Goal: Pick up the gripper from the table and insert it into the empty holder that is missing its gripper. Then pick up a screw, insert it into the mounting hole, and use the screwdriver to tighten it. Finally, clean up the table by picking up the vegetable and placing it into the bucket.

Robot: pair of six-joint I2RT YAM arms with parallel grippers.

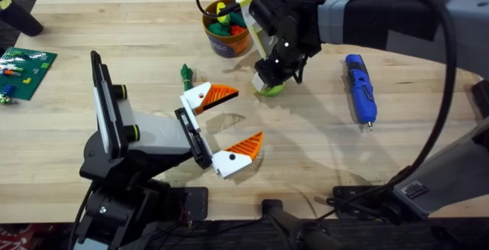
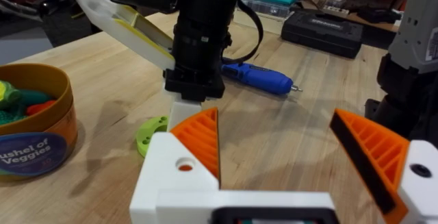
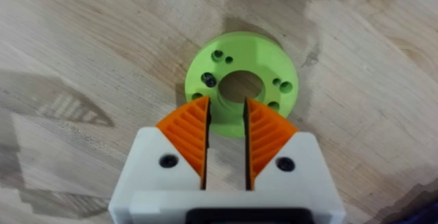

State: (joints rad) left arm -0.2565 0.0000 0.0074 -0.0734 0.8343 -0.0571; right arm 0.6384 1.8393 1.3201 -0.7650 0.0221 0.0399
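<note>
A flat lime-green disc with a centre hole is lying on the wood. My right gripper [image 1: 272, 80] [image 3: 227, 104] hangs right over its near rim, the orange pads a narrow gap apart and holding nothing. The bucket [image 1: 227, 42] [image 2: 41, 148], with toy veggies inside, stands just beyond to the left. To the right lies the blue screwdriver [image 1: 361, 89] [image 2: 260, 77]. My left gripper [image 1: 246, 114] [image 2: 274, 125] is wide open and empty, in front of the disc. The screw and the empty holder are out of view.
A thin dark green stick piece [image 1: 186, 74] lies beside my left gripper's far finger. A green brick baseplate [image 1: 27, 65] sits at the left edge. Black cases [image 2: 328, 29] stand past the table. Bare wood stretches between the screwdriver and my left gripper.
</note>
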